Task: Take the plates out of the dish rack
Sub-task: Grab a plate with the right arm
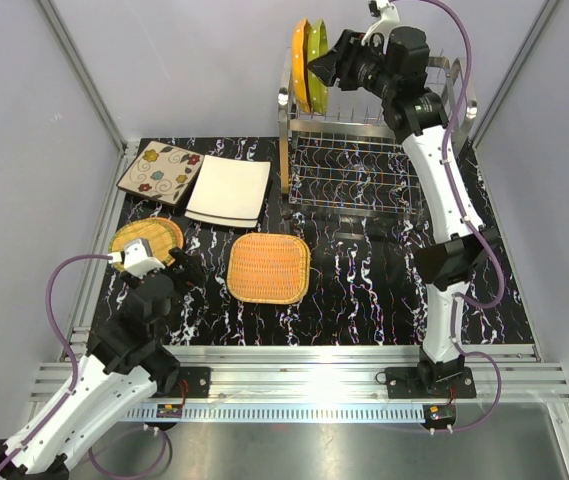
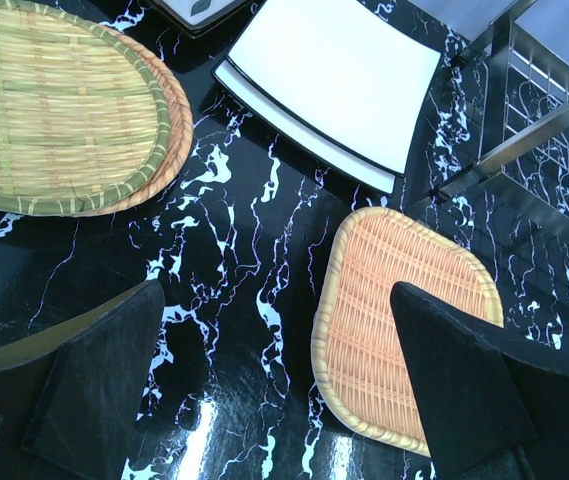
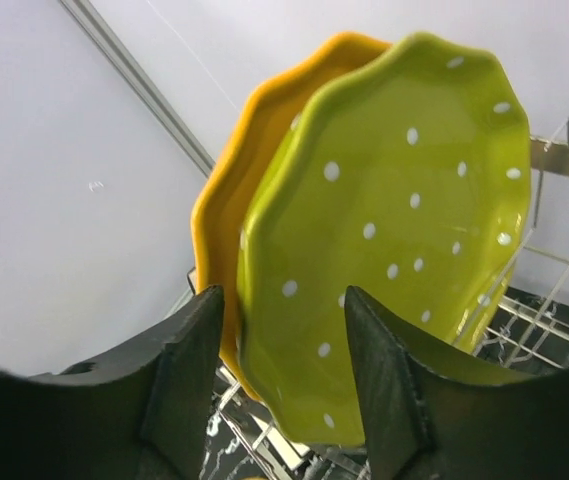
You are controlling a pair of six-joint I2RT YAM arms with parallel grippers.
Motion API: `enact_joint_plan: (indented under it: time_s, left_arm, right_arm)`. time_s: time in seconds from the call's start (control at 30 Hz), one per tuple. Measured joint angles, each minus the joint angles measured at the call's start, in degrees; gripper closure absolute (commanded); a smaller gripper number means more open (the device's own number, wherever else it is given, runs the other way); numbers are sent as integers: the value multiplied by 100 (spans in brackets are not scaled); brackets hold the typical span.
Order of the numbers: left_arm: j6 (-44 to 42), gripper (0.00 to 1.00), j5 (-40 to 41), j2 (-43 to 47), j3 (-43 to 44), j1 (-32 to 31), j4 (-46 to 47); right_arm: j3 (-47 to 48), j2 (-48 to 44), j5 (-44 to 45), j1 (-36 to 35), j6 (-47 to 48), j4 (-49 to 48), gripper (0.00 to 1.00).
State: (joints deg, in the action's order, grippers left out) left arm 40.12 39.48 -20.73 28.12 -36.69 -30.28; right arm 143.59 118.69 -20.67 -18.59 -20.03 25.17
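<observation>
Two dotted plates stand upright on the top left of the steel dish rack (image 1: 364, 170): a green one (image 3: 394, 220) in front of an orange one (image 3: 234, 190). My right gripper (image 3: 282, 300) is up at them (image 1: 316, 68), partly open and closing, with the green plate's lower rim between its fingers; one finger lies over the plate's face and the other is beside the orange plate's rim. My left gripper (image 2: 276, 295) hovers wide open over the table (image 1: 164, 268), holding nothing, between a round wicker plate (image 2: 54, 110) and a rounded-square wicker plate (image 2: 394, 310).
A beige floral square plate (image 1: 159, 172) and stacked white square plates (image 1: 229, 190) lie at the back left of the black marbled table (image 1: 364, 290). The rack's lower tier holds only wire prongs. Grey walls and metal frame posts enclose the table.
</observation>
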Motion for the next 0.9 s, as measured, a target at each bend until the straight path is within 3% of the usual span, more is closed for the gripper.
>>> enact_joint_plan:
  time_s: [0.33, 0.47, 0.6, 0.67, 0.9]
  left_arm:
    - [2, 1, 0, 0, -52, 0, -4]
    - [2, 1, 0, -4, -52, 0, -2]
    - [2, 1, 0, -39, -52, 0, 7]
    - [2, 1, -2, -55, -52, 0, 9]
    - [2, 1, -2, -66, -52, 0, 26]
  right_arm:
    - [219, 251, -59, -66, -181, -284, 58]
    - [247, 278, -133, -76, -227, -313, 71]
    - [295, 278, -129, -83, -208, -302, 93]
    - [304, 278, -125, -83, -210, -304, 99]
    - [210, 275, -68, -85, -376, -667, 100]
